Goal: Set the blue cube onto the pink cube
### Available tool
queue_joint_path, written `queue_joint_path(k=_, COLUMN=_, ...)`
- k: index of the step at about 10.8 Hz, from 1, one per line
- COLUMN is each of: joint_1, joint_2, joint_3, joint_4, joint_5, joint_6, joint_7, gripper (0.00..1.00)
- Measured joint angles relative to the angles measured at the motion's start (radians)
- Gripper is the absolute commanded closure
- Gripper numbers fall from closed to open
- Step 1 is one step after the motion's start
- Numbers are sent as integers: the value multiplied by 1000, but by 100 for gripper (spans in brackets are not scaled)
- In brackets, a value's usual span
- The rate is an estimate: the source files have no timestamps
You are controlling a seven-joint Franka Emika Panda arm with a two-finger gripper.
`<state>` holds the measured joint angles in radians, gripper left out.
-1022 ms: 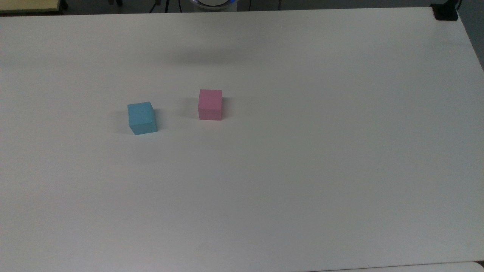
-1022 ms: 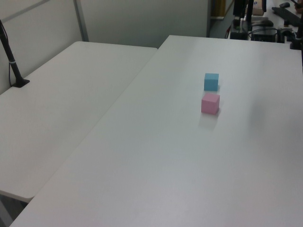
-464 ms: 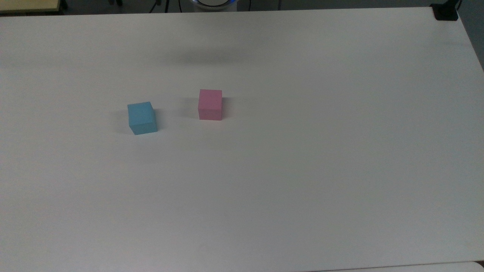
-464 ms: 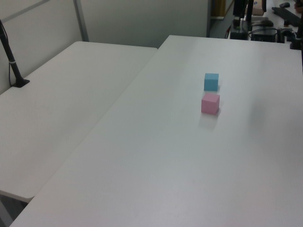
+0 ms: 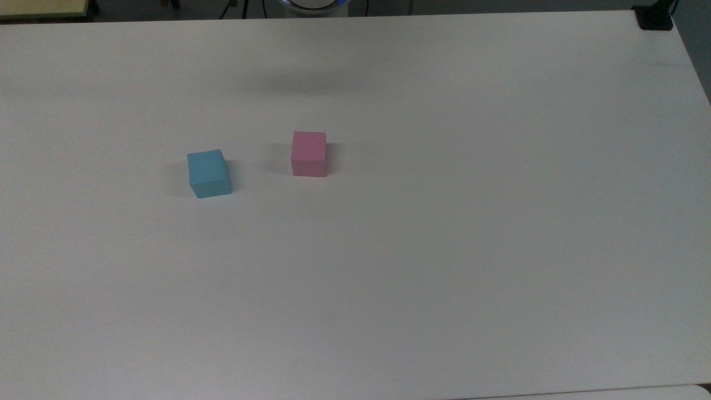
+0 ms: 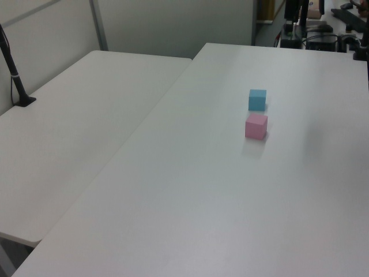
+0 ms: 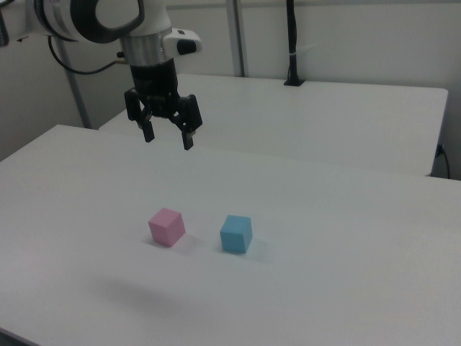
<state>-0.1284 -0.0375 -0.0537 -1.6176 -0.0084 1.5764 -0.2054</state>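
Observation:
The blue cube (image 5: pixel 209 174) rests on the white table, to the left of the pink cube (image 5: pixel 309 154) in the top view, a cube's width or more apart. In the left view the blue cube (image 6: pixel 257 99) sits just behind the pink cube (image 6: pixel 256 126). In the right view the pink cube (image 7: pixel 166 226) lies left of the blue cube (image 7: pixel 235 233). My gripper (image 7: pixel 168 138) hangs open high above the table, up and behind the pink cube, holding nothing.
The white table (image 5: pixel 444 222) spreads wide around both cubes. A second white table (image 6: pixel 69 138) adjoins it on the left view's left, with a black post (image 6: pixel 14 75) clamped on it. A black clamp (image 5: pixel 654 18) sits at the top view's far right corner.

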Motion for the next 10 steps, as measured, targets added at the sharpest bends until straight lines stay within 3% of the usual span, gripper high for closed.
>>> queue_joint_path(k=4, joint_1=-56, joint_2=35, joint_3=-10, joint_4=-4, joint_5=-40, joint_6=9, joint_7=-309, gripper=0)
queue_joint_path(k=5, joint_1=-73, joint_2=68, joint_3=-12, joint_4=-5, joint_5=-52, joint_6=65, joint_7=-329, gripper=0)
queue_joint_path(k=10, joint_1=-96, joint_2=259, joint_3=-12, joint_4=-67, joint_5=-54, joint_6=355, joint_7=-105, gripper=0)
